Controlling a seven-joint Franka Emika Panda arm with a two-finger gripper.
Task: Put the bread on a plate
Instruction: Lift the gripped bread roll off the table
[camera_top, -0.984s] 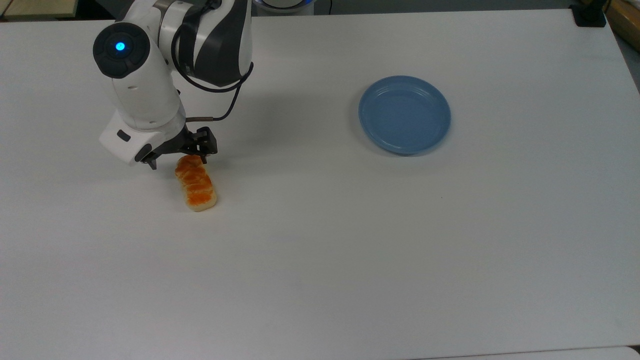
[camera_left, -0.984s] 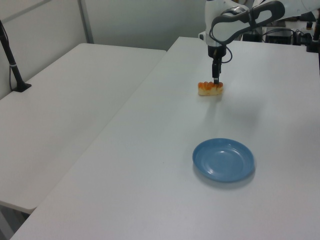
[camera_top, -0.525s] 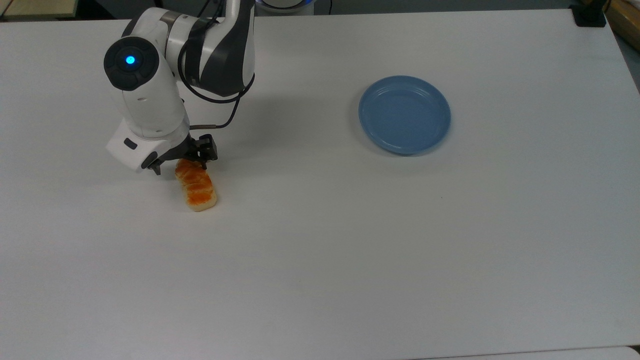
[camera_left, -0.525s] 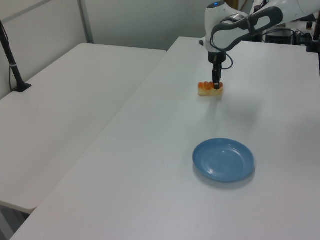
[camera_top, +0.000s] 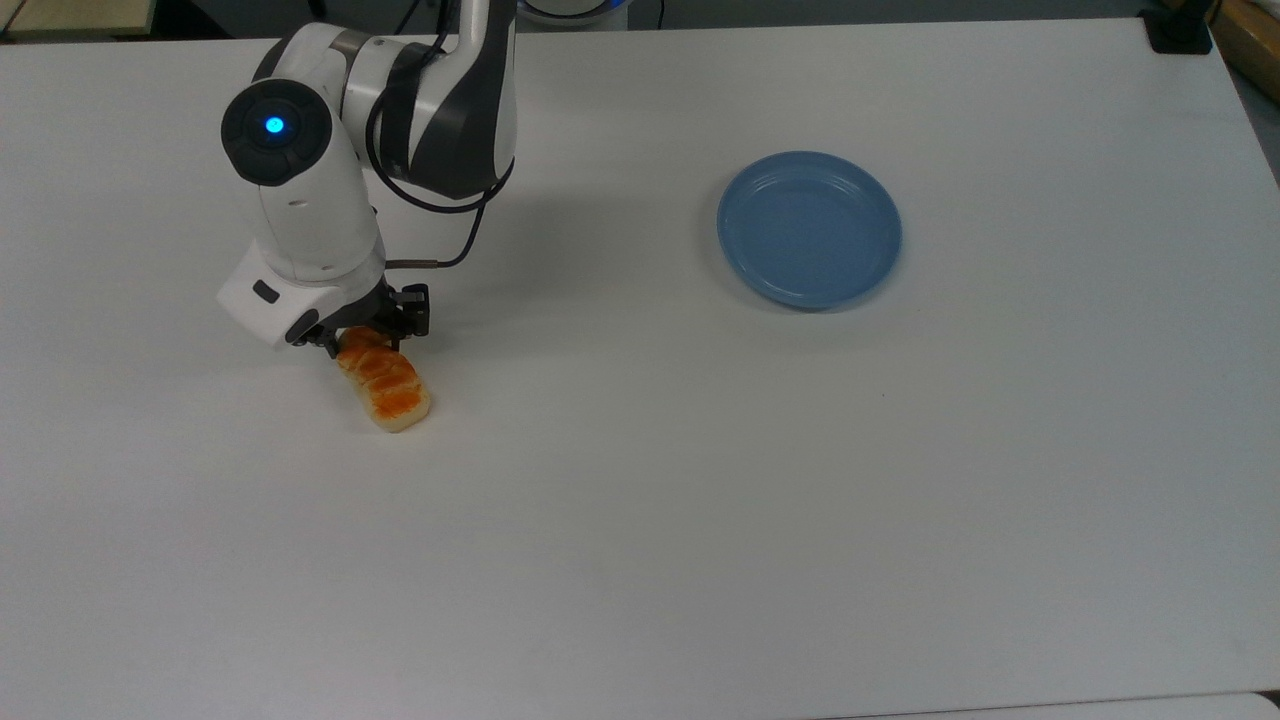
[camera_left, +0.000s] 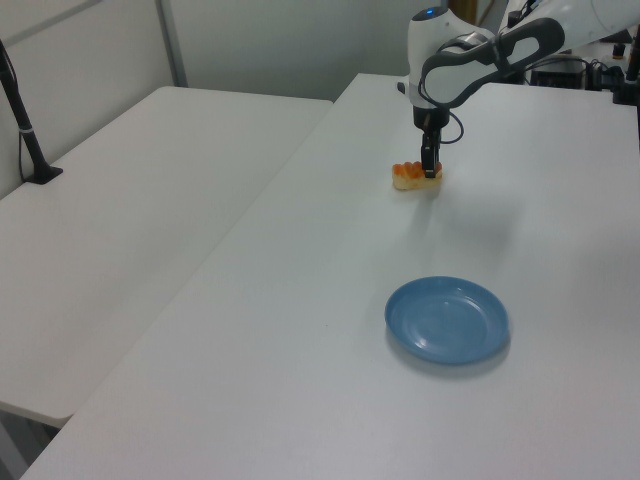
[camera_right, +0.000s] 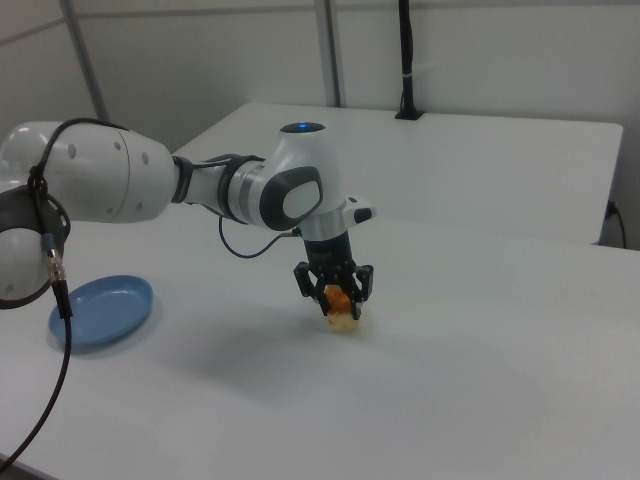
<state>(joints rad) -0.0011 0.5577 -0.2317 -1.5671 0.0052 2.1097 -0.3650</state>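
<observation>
The bread lies on the white table in the top view's left half, glossy orange on top and pale underneath. My gripper is down over the bread's far end, open, with one finger on each side of it. In the right view the fingers straddle the bread close to the tabletop. In the left view the gripper hides part of the bread. The round light-blue plate sits empty far off toward the top view's right, also seen as the plate and the plate.
A black clamp sits at the table's far right corner in the top view. A second white table adjoins on the left view's left, carrying a black post. A dark cable loops off the arm's wrist.
My gripper has come lower and slightly toward the top view's bottom, settling around the bread's far end. That end has swung a little to the top view's left. The plate has not moved.
</observation>
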